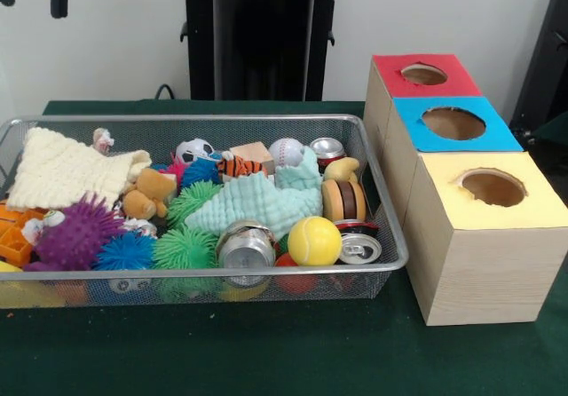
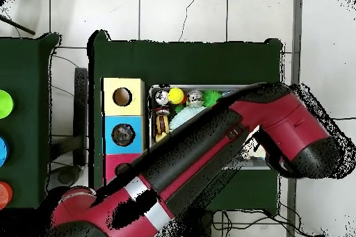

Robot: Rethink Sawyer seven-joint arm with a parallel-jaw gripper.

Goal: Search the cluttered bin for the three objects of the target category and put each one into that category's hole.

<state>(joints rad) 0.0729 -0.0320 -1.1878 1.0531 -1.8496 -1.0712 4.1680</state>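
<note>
Beside the bin [image 1: 364, 138], crowded with balls, cans and cloths, the hole [image 1: 453, 122] sits in the blue box top between the red and yellow ones, while the arm [image 2: 208, 147] crosses over the bin, its gripper's fingertips at the front view's top left.

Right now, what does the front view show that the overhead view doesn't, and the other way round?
Only the front view shows most of the clutter, such as the purple spiky ball. The claw's fingertips appear there, at the top left.

Only the overhead view shows the red and black arm, stretched across the bin and hiding most of it.

Both show the wire bin, the yellow ball, and the red, blue and yellow boxes with the blue box's hole.
</note>
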